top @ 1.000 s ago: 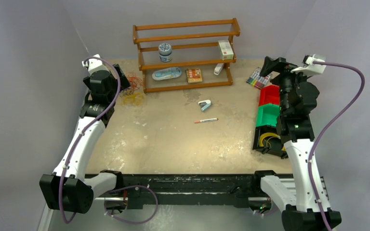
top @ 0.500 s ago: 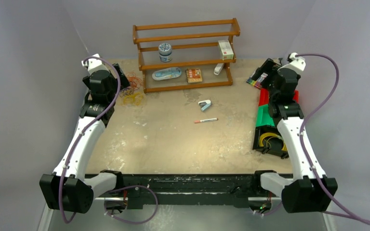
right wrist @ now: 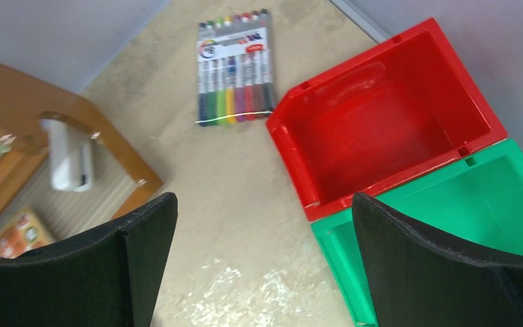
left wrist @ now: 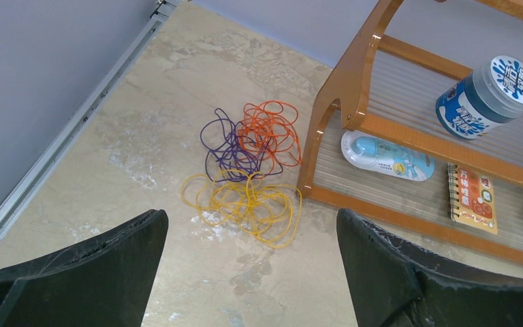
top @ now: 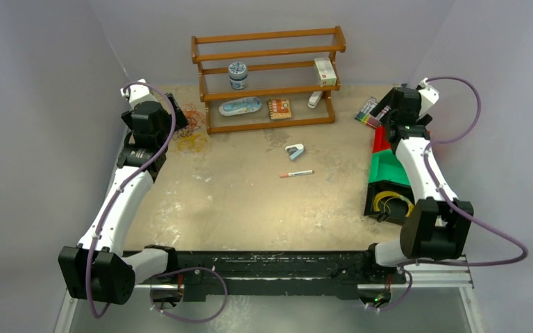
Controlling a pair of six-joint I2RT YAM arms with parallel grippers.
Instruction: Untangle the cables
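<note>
Surface: a mottled beige table (top: pixel 250 208) between grey walls, with a wooden shelf (top: pixel 267 76) at the back.
Top view, cables: we find the cables (top: pixel 191 128) at the far left, just beside the shelf's left foot.
Left wrist view, pincer: the left gripper (left wrist: pixel 250 218) hangs above the tangle, fingers wide apart and empty.
Right wrist view, pincer: the right gripper (right wrist: pixel 264 204) is spread and empty over a red bin (right wrist: pixel 381 136), well apart from the cables.
Risk: we judge that thin strands may slip the pads, that a one-handed lift tightens the clump, or that a loop catches the shelf foot.
</note>
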